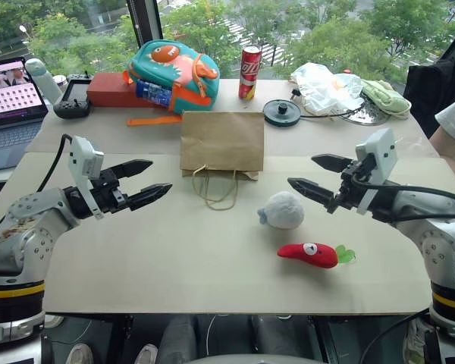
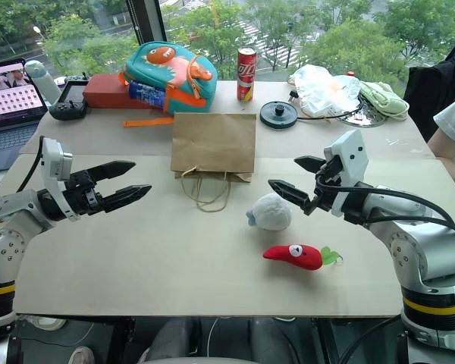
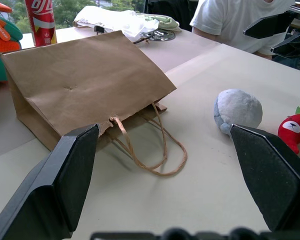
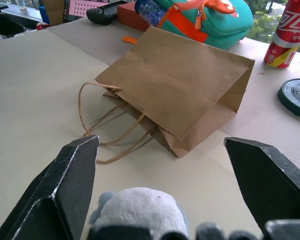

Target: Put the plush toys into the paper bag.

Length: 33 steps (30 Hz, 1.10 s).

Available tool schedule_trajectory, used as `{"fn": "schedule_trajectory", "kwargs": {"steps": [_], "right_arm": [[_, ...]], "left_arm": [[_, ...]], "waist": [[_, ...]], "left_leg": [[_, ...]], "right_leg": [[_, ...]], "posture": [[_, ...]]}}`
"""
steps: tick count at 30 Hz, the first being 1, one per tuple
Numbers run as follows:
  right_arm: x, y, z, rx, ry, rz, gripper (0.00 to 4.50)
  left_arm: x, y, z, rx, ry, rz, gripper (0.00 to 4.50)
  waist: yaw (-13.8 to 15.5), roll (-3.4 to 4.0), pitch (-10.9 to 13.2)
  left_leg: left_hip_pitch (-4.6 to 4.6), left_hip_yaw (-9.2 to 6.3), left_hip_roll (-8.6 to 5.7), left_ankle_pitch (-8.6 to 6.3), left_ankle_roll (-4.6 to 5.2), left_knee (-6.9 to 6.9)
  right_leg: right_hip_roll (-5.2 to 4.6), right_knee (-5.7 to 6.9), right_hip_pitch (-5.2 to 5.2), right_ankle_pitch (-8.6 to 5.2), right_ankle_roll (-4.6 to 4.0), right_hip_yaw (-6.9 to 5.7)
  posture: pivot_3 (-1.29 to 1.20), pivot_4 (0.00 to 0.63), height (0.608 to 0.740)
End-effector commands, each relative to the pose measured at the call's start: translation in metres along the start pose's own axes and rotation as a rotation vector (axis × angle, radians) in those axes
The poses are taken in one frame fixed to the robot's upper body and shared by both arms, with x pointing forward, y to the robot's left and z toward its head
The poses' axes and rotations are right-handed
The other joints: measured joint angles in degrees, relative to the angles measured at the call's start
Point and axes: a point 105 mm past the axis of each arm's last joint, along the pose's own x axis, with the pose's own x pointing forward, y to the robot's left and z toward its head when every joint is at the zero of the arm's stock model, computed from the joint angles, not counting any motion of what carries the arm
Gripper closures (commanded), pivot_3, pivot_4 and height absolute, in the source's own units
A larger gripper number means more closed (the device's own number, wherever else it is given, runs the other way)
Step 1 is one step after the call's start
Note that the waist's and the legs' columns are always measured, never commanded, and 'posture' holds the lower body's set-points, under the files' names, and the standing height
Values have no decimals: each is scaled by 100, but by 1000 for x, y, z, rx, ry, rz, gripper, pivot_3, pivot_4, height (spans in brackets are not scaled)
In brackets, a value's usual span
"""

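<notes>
Both tools, left (image 1: pixel 140 182) and right (image 1: pixel 318 176), gape empty; fluffy grey-blue ball plush (image 1: pixel 283 210) beneath right tool and red chili plush (image 1: pixel 309 254) nearer table's front edge, outside flat brown paper bag (image 1: pixel 222 141)

Two plush toys lie on the table: one grey-blue ball (image 1: pixel 283 209) just beneath the right gripper's (image 1: pixel 316 173) spread fingers, and one red chili (image 1: pixel 311 254) nearer the table's front edge than that gripper. One paper bag (image 1: pixel 222 142) lies flat between the two grippers, farther back, the left gripper (image 1: pixel 142 180) wide open too. Behind it stand one backpack (image 1: pixel 172 73) and one soda can (image 1: pixel 249 73). One laptop (image 1: pixel 11 106) sits beyond the left gripper.
</notes>
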Motion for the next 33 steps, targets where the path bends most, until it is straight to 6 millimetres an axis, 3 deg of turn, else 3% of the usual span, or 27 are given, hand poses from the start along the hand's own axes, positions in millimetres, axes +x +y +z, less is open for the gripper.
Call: {"fn": "schedule_trajectory", "kwargs": {"steps": [1,10,15,23,33], "right_arm": [[-1,1,14,-58,-43,6,64],[0,14,17,-68,-47,52,64],[0,13,16,-64,-48,34,64],[-4,18,19,-83,-46,17,64],[-5,24,24,-91,-72,-22,64]], "left_arm": [[-1,-1,14,41,-37,-17,0],[4,19,-18,244,118,-50,0],[38,37,-22,484,152,-106,0],[96,46,-36,846,223,-220,0],[130,37,-32,986,177,-237,0]], "waist": [[0,0,0],[13,1,0],[125,1,0],[201,0,0],[181,0,1]], "left_leg": [[0,0,0,0,0,0],[0,1,-1,0,0,0],[-3,1,-3,0,0,4],[-36,-5,-5,-16,27,22],[-61,-21,-7,-20,35,33]], "right_leg": [[0,0,0,0,0,0],[0,-1,0,0,-2,0],[0,-2,0,0,-3,-3],[0,-10,-9,0,-2,-9],[0,-6,-20,0,0,-25]], "posture": [[0,150,728],[0,150,728],[0,150,728],[0,150,728],[0,150,728]]}}
